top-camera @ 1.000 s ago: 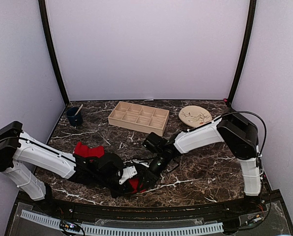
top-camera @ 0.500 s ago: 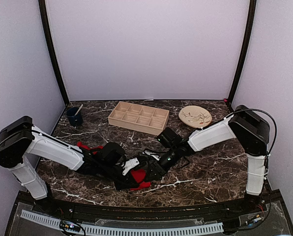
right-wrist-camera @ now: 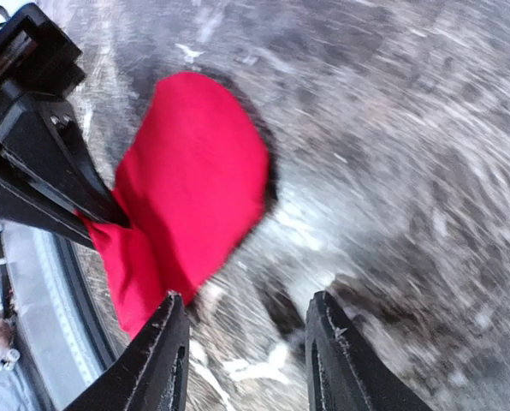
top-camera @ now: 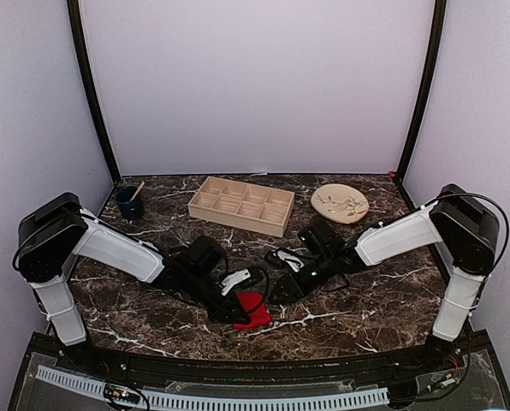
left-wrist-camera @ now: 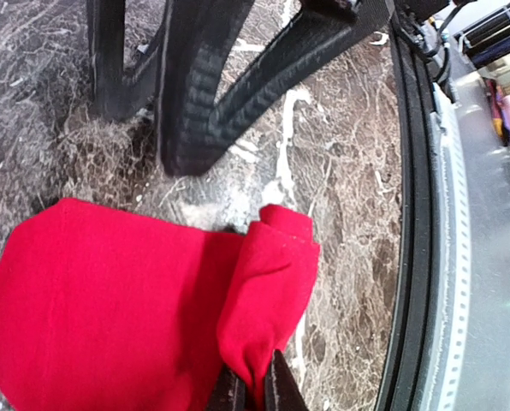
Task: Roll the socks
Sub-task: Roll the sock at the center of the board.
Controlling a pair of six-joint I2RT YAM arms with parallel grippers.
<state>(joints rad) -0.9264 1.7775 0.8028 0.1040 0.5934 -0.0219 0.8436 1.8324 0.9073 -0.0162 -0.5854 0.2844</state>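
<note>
top view: even soft light, probably from overhead; pale walls bright, only faint shadows under arms on dark marble table [top-camera: 375, 300]. posts [top-camera: 90, 94] lean inward, mild lens bend at frame edges. left wrist view: red sock [left-wrist-camera: 109, 300] sharp, saturated; pale rail [left-wrist-camera: 486, 257] washed out at right edge. right wrist view: heavy motion blur, upper right smeared.

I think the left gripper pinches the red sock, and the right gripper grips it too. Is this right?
The left gripper does pinch the red sock, but the right gripper is open and holds nothing; the right wrist view shows this.
</note>
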